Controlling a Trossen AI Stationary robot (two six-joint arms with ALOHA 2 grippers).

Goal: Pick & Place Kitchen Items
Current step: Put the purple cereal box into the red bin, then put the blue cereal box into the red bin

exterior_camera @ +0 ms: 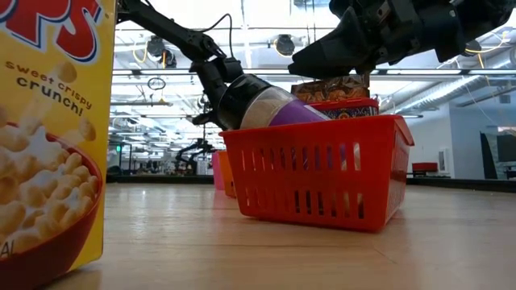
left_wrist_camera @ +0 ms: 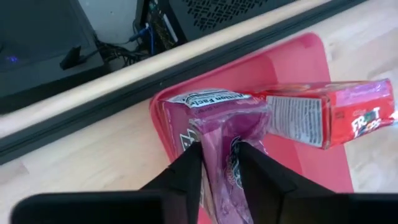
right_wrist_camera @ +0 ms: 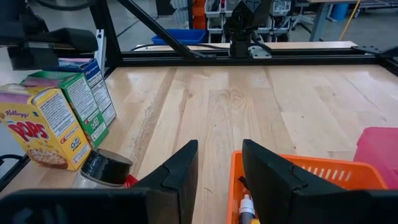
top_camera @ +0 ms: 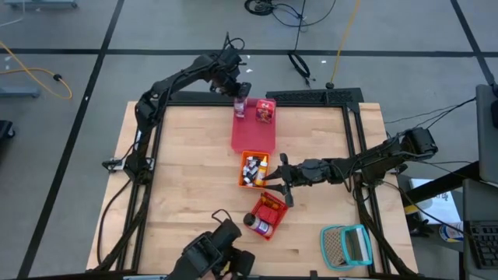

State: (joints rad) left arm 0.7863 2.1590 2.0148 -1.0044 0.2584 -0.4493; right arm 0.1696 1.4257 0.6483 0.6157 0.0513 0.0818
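Left pincer (left_wrist_camera: 217, 163) gripping upright pink bag (left_wrist_camera: 214, 124)

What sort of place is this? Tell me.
Probably a robotics lab, not a kitchen: a wooden table in a dark frame on a taped grey floor, loose cables, and an open hall with ceiling ducts beyond.

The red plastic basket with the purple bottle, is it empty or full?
Not empty: the red plastic basket holds a dark-capped purple-labelled bottle lying tipped, plus small cartons poking above its rim.
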